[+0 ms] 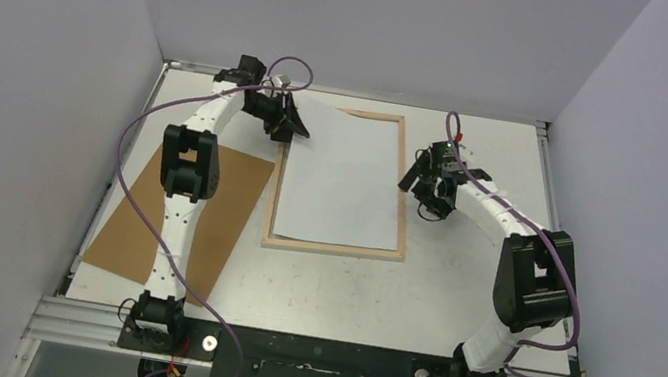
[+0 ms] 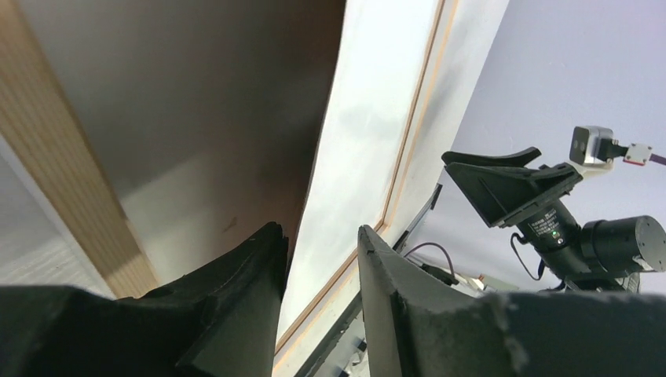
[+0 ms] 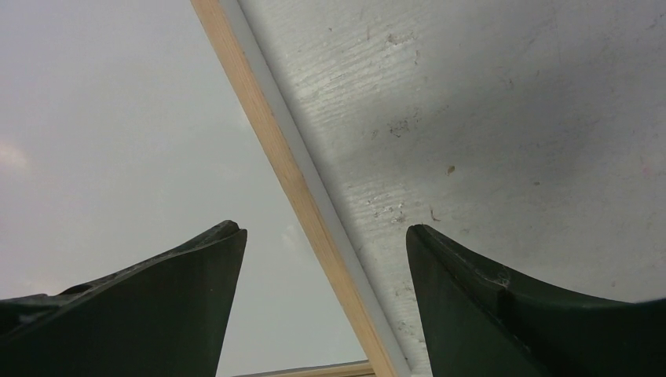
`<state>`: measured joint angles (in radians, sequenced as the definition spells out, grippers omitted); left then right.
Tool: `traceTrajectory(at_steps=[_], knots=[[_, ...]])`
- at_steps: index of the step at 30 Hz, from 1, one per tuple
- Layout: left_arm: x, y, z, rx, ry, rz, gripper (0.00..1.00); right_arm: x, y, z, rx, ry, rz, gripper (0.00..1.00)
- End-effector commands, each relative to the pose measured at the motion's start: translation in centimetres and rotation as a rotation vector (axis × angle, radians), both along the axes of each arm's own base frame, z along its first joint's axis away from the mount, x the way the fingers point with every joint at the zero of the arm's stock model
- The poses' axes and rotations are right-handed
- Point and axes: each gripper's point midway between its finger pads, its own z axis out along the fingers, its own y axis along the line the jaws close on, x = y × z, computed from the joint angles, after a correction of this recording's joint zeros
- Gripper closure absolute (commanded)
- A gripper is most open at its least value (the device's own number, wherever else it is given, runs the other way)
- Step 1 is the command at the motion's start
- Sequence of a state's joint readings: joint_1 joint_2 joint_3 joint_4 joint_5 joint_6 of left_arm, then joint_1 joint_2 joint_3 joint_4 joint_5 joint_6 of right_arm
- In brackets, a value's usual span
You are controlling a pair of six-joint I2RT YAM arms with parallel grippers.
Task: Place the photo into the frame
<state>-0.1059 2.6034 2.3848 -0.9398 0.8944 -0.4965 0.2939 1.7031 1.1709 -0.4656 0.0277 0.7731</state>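
The photo [image 1: 342, 175] lies white side up on the frame [image 1: 333, 247], near the far edge of the bench [image 1: 454, 299] — a bit crooked. The left claw [image 1: 292, 123], a little open, sits at the photo's far left corner. The right claw [image 1: 410, 176] is wide over the frame's right side.

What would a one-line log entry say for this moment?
left claw: open at photo corner | right claw: open, straddling frame edge | photo: blank side up, askew over frame

Pose: left arm [image 1: 181, 210] stretched forward, left claw [image 1: 295, 127] parted; right arm [image 1: 506, 216] bent inward, right claw [image 1: 410, 176] spread wide.
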Motion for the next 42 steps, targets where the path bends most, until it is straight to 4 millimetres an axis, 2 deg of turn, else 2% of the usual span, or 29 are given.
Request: traceTrajectory(at_steps=[1,7,10,16,22,25,30,36,42], knots=[[0.8,0.1,3.0,0.007,-0.089,0.024,0.63,0.2,-0.8,0.7,-0.012,-0.028,-0.03,0.24],[1.2,0.7,4.4,0.037,-0.122,0.048,0.58,-0.1,-1.1,0.3,-0.013,-0.019,-0.032,0.24],[1.4,0.9,5.5,0.024,-0.15,0.05,0.51,-0.1,-1.1,0.4,-0.011,-0.022,-0.032,0.24],[1.2,1.5,5.0,0.053,-0.139,0.059,0.45,-0.3,-1.4,0.4,-0.009,-0.027,-0.038,0.24],[1.3,4.5,4.2,0.244,-0.149,0.127,0.4,-0.2,-1.8,0.7,-0.017,-0.038,-0.036,0.24],[1.4,5.9,4.6,0.291,-0.166,0.158,0.39,0.0,-1.7,1.1,-0.018,-0.052,-0.02,0.24],[1.3,8.1,5.7,0.344,-0.192,0.207,0.39,0.9,0.1,2.8,0.06,-0.112,0.059,0.26],[0.6,9.2,5.7,0.369,-0.196,0.236,0.39,1.3,1.4,3.0,0.115,-0.118,0.096,0.32],[-0.6,11.2,5.4,0.459,-0.19,0.259,0.38,1.9,0.5,2.8,0.059,-0.105,0.086,0.32]])
